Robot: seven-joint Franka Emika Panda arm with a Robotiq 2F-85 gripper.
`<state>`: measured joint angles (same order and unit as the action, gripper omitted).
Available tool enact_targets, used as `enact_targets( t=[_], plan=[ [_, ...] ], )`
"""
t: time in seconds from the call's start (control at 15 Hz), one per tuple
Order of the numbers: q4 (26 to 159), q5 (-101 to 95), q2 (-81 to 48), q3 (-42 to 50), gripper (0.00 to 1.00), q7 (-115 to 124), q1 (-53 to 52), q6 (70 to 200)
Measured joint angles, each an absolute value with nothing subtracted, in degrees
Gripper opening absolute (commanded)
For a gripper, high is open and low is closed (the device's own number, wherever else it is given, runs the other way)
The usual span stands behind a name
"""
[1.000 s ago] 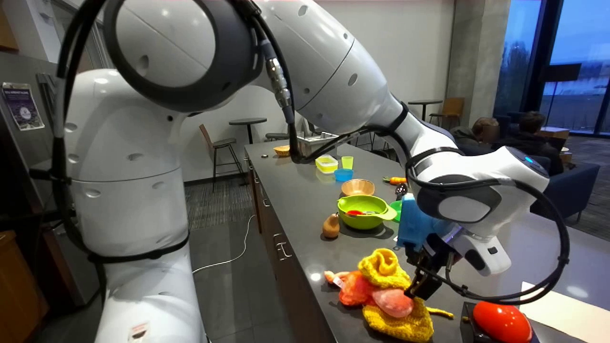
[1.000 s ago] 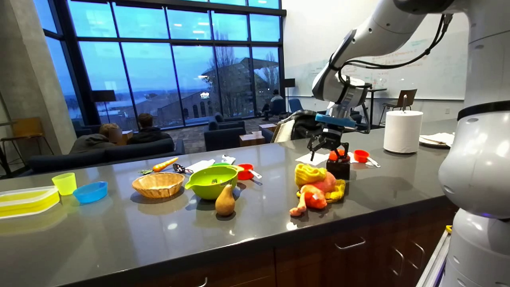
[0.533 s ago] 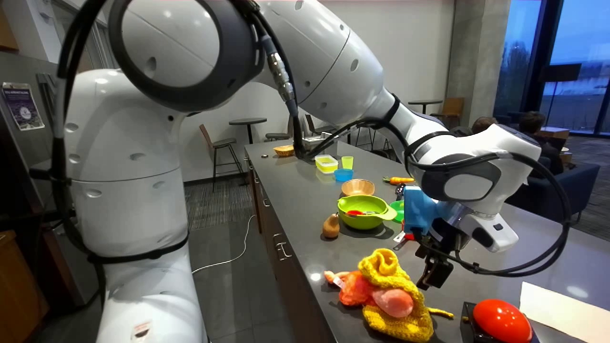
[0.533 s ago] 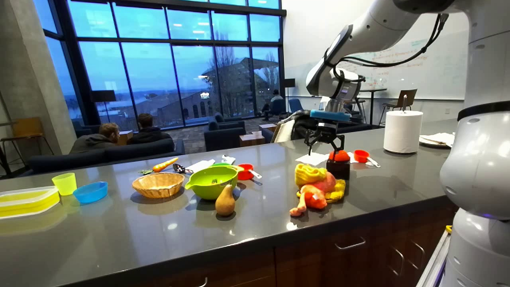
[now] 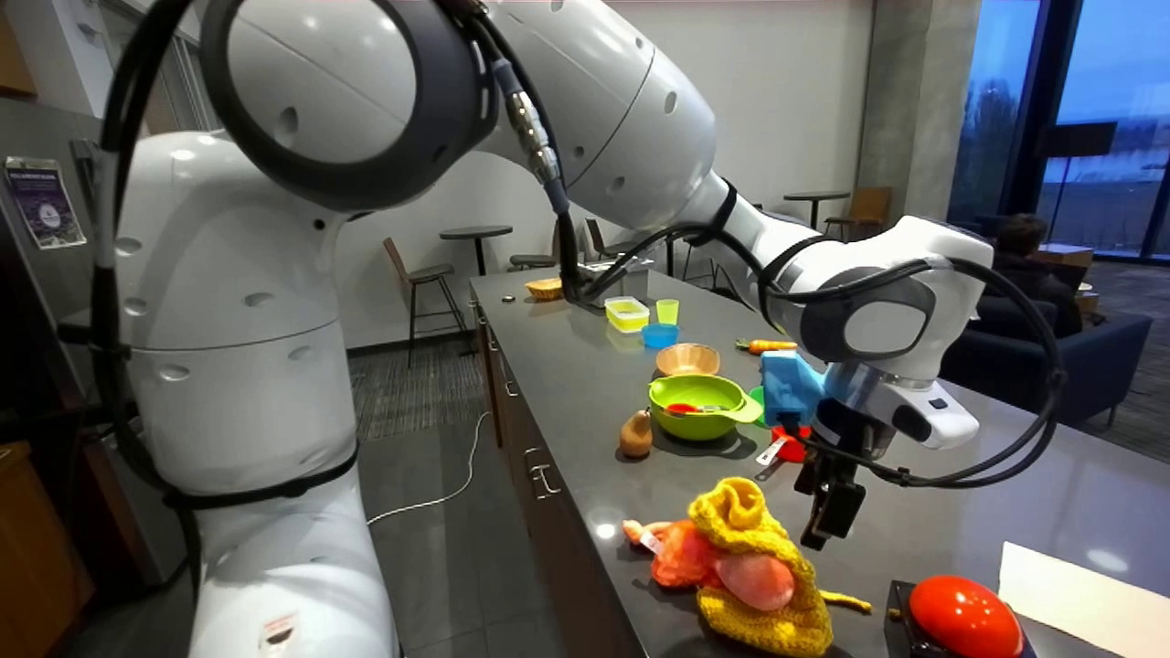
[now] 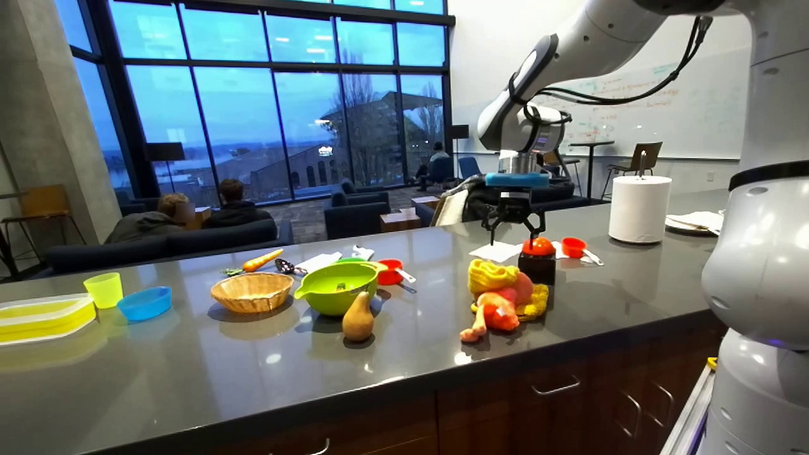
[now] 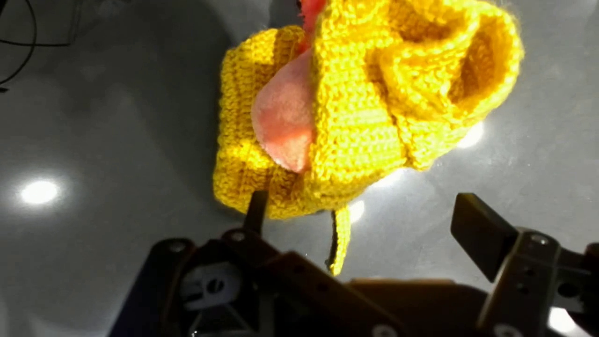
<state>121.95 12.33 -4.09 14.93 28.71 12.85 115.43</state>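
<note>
- so the claw is spread super wide, hanging above the desk
- pink-orange plush is just lying on the desk, right of the pear and pretty close to the near edge in an exterior view
- it's kinda half wrapped in a yellow knit thing, whose thin strap shows through the claw's gap in the wrist view
- red button on its black box sits just past those two, far side, in an exterior view
- green bowl and wicker basket are farther left there
</note>
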Motion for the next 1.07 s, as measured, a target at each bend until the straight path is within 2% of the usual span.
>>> enact_targets(
  t=[0.67,1.07],
  plan=[
    [121.9,12.2,-4.6,15.0,1.00,28.1,13.2,115.3],
    [113.3,6.6,-9.0,15.0,1.00,22.4,13.2,106.7]
  ],
)
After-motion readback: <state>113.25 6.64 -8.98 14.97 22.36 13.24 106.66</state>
